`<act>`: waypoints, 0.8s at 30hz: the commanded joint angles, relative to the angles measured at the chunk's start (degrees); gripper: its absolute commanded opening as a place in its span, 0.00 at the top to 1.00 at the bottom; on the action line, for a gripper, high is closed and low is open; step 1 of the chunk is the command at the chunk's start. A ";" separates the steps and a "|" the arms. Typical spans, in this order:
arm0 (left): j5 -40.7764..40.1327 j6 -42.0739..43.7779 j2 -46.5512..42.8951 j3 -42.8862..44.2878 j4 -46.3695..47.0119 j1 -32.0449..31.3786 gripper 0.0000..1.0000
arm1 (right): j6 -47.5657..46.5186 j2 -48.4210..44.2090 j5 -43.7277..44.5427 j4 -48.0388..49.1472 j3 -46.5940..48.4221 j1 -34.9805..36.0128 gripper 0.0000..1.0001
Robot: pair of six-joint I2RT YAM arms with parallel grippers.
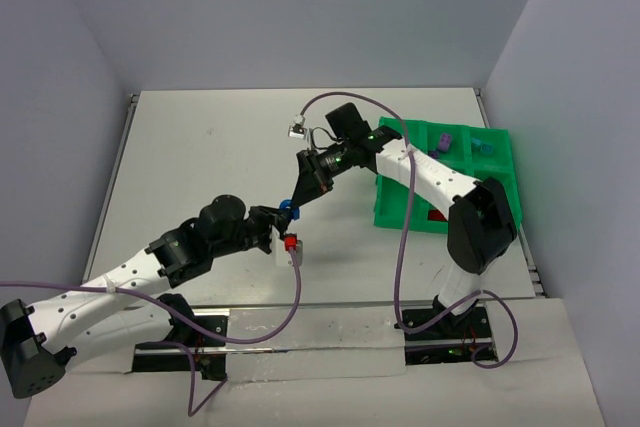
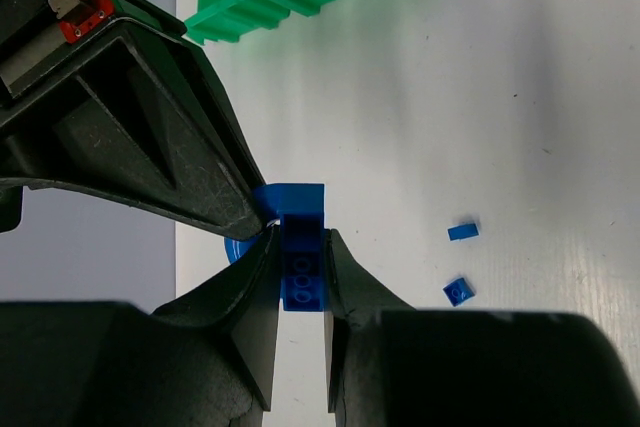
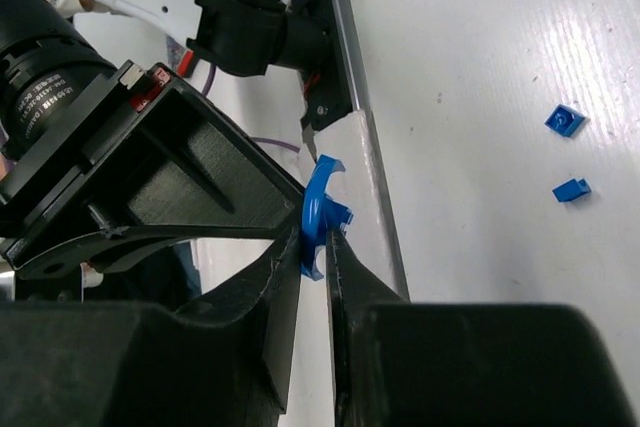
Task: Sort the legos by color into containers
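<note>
Both grippers meet over the middle of the table on one blue lego assembly (image 1: 287, 209). My left gripper (image 2: 302, 269) is shut on its blue brick (image 2: 303, 247), hollow underside facing the camera. My right gripper (image 3: 318, 247) is shut on a thin curved blue piece (image 3: 322, 209) attached to that brick; this piece shows as a blue disc edge (image 2: 238, 246) in the left wrist view. In the top view the left gripper (image 1: 281, 216) comes from the left and the right gripper (image 1: 296, 200) from above right. The green tray (image 1: 400, 209) lies at the right.
Two small loose blue bricks (image 2: 463, 231) (image 2: 459, 290) lie on the table under the grippers, also seen in the right wrist view (image 3: 566, 120) (image 3: 571, 189). The tray holds purple bricks (image 1: 443, 140), a blue one (image 1: 481, 145) and a red one (image 1: 436, 215).
</note>
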 commanded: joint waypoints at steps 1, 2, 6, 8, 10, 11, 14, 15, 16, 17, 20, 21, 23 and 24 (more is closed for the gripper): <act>0.38 -0.83 -0.11 2.94 3.61 -0.70 1.00 | -0.30 0.75 -1.31 0.69 2.86 0.53 0.85; 0.27 -0.91 -0.18 2.90 3.83 -0.78 1.00 | -0.46 0.89 -1.42 0.48 3.01 0.57 0.92; -0.45 -1.69 0.02 2.94 3.87 -0.95 0.75 | -0.99 0.96 -1.70 -0.27 3.29 0.48 1.00; -1.00 -2.43 0.04 3.00 3.75 -0.95 0.32 | -1.29 0.64 -1.58 -0.41 3.38 0.36 1.00; -1.34 -3.13 -0.26 2.69 3.73 -0.95 0.08 | -1.48 0.33 -1.47 -0.41 3.29 0.10 1.00; -1.46 -3.36 -0.49 2.41 3.73 -0.95 0.03 | -1.54 0.10 -1.35 -0.41 3.29 -0.18 1.00; -1.53 -4.06 -1.60 1.78 3.78 -0.95 0.01 | -1.77 -0.12 -1.14 -0.66 2.92 -1.26 1.00; -1.42 -4.65 -2.25 1.67 3.72 -0.95 0.01 | -2.12 -0.21 -0.83 -0.97 2.57 -1.86 1.00; -1.49 -5.18 -2.32 1.67 3.64 -0.95 0.01 | -2.46 -0.46 -0.49 -1.29 2.36 -2.44 1.00; -1.99 -6.25 -2.82 1.75 3.64 -0.95 0.01 | -3.24 -0.60 0.37 -2.00 1.93 -3.29 1.00; -4.07 -10.61 -3.47 3.04 3.43 -0.95 0.01 | -5.56 -1.52 2.59 -4.01 0.57 -6.44 1.00; -6.23 -13.50 -3.49 3.53 4.09 -0.95 0.01 | -6.18 -2.10 3.28 -4.67 -0.15 -8.09 1.00; -11.09 -18.76 -3.08 4.71 5.63 -0.82 0.01 | -7.29 -3.26 4.78 -5.91 -1.15 -11.02 1.00; -13.10 -21.12 -2.60 5.50 6.11 -0.64 0.01 | -7.81 -3.89 5.43 -6.53 -1.59 -12.56 1.00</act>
